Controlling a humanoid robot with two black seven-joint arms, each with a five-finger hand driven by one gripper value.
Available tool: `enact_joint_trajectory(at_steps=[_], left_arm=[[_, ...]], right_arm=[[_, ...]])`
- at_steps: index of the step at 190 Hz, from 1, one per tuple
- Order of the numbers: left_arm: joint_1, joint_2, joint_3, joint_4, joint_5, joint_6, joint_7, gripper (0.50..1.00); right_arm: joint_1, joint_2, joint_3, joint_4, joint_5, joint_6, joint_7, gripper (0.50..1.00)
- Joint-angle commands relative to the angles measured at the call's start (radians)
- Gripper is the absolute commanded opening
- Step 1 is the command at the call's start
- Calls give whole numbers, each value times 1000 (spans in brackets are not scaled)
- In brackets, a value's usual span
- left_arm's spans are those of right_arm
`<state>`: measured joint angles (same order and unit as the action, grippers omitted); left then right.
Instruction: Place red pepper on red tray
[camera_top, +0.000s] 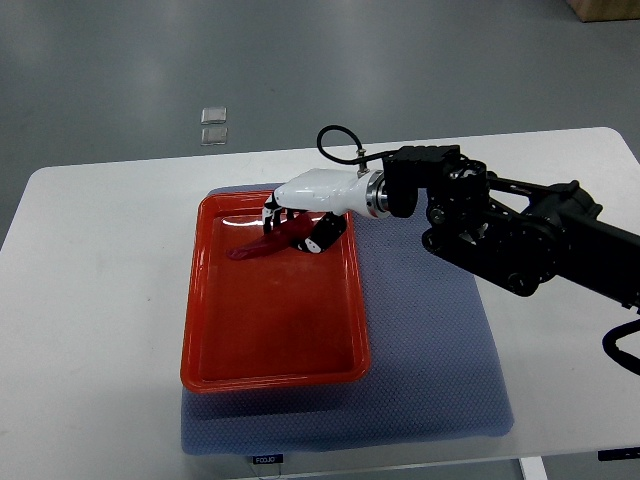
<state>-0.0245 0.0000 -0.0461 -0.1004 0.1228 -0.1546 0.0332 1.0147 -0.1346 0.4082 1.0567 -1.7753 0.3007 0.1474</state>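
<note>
- White tabletop (90, 300) with rounded corners, spanning most of the view.
- Blue-grey textured mat (430, 340) lying on it.
- Grey floor (300, 60) beyond, softly lit.
- Two small pale squares (213, 124) on the floor.
- Brown cardboard corner (605, 10) at upper right.

The red tray (270, 330) is shiny plastic. The blue mat (430, 350) looks like bumpy cloth. The white worktop (100, 300) is smooth.
</note>
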Motion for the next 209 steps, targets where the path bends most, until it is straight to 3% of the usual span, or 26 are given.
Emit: enact_joint_trajectory(at_steps=[1,40,88,122,171,209], left_arm=[[0,0,0,-1,0,1,-1,1000],[0,0,0,-1,0,1,-1,1000],[0,0,0,1,0,0,1,1000],[0,0,0,-1,0,0,-1,1000],[0,0,0,-1,0,0,-1,1000],[0,0,0,-1,0,0,-1,1000]], right_arm=[[-12,49,-29,0,-55,-2,9,554],[-59,84,-32,-9,-125,-3,8,582],[-71,96,-31,-58,-124,-51,1,719],[-71,96,-31,-67,-121,-92,1,782],[-71,44,38,-73,-46,-112,1,795],[-79,-53,149,-75,247,-100,-5,797]])
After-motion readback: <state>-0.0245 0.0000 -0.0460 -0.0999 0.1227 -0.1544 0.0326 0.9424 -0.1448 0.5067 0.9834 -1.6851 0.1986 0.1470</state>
